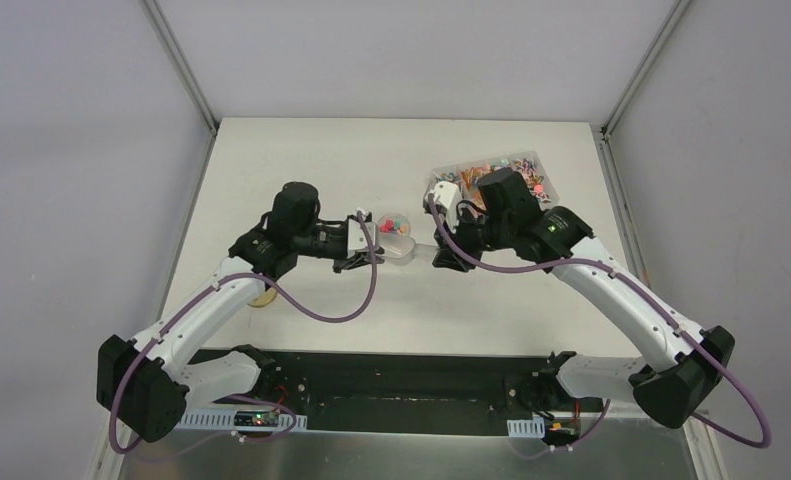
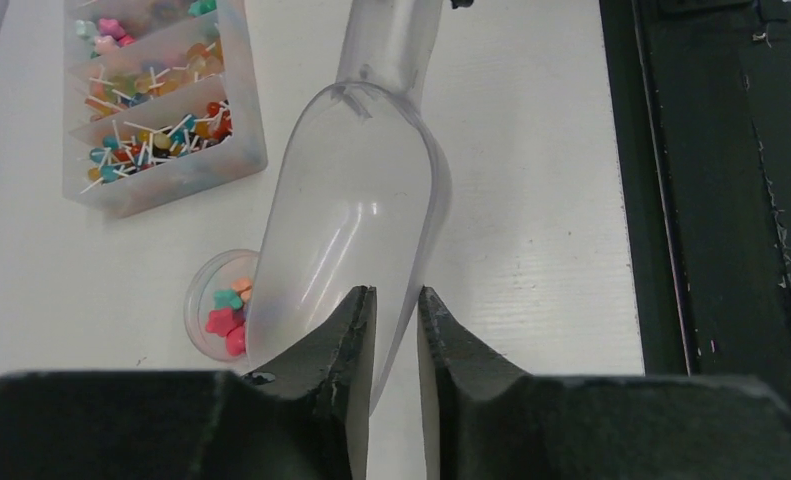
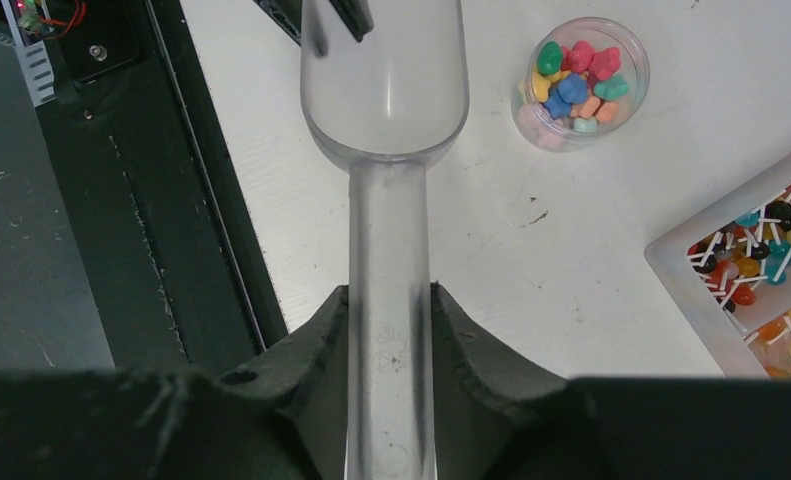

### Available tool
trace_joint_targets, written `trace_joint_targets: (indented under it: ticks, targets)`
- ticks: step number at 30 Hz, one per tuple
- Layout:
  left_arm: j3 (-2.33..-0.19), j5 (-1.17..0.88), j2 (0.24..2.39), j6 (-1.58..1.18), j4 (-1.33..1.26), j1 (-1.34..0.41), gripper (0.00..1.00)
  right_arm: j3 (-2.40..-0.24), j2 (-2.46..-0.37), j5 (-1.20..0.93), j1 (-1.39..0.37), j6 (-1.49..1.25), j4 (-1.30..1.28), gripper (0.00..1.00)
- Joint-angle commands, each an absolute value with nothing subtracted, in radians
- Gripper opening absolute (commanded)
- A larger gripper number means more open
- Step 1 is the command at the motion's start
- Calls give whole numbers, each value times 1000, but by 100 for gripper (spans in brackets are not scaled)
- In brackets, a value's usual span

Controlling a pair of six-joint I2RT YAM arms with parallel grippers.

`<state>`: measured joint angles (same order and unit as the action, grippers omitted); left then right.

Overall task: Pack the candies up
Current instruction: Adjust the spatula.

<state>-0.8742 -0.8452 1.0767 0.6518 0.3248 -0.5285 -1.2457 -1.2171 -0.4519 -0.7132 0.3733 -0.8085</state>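
The candies (image 3: 574, 85) are small coloured pieces in a little round clear jar (image 3: 639, 70), which also shows in the left wrist view as the jar (image 2: 203, 300) and from above as the jar (image 1: 394, 228). A clear plastic scoop (image 1: 412, 250) hangs empty just in front of the jar, between the two arms. My right gripper (image 3: 391, 290) is shut on the scoop's handle (image 3: 389, 230). My left gripper (image 2: 398, 292) has its jaws narrowed on the front rim of the scoop's bowl (image 2: 361, 200), and the thin wall runs across between both fingers. The bowl partly covers the jar in that view.
A clear compartment tray (image 1: 546, 182) of lollipops and sweets stands at the back right, close behind my right wrist. A round wooden disc (image 1: 263, 298) lies under my left forearm. The black base strip (image 3: 201, 200) runs along the table's near edge.
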Motion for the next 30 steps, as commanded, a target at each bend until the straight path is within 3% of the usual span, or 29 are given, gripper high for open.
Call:
trace_joint_targets:
  ticks: [1,5,7,13,21,25,28,30]
  targets:
    - [-925,-894,1103,713,330,-526,13,-1293,-1236,-523,-692,417,-777,0]
    - [-927,-877,1119,740,376,-526,0,-1295,-1243,-598,-636,413,-754,2]
    - [-928,-872,1127,737,386,-526,0,-1275,-1231,-653,-595,407,-716,5]
    - [-936,-908,1128,721,386,-525,0,-1153,-1147,-870,-477,323,-531,28]
    - [-895,-881,1087,681,306,-525,0,-1061,-1101,-992,-418,210,-365,30]
    - [-882,-871,1097,677,297,-525,0,-1059,-1099,-1013,-401,183,-325,21]
    - [-872,-856,1095,664,284,-525,0,-1063,-1104,-1012,-384,178,-315,0]
    - [-868,-826,1088,634,260,-525,2,-1061,-1102,-1007,-374,178,-310,0]
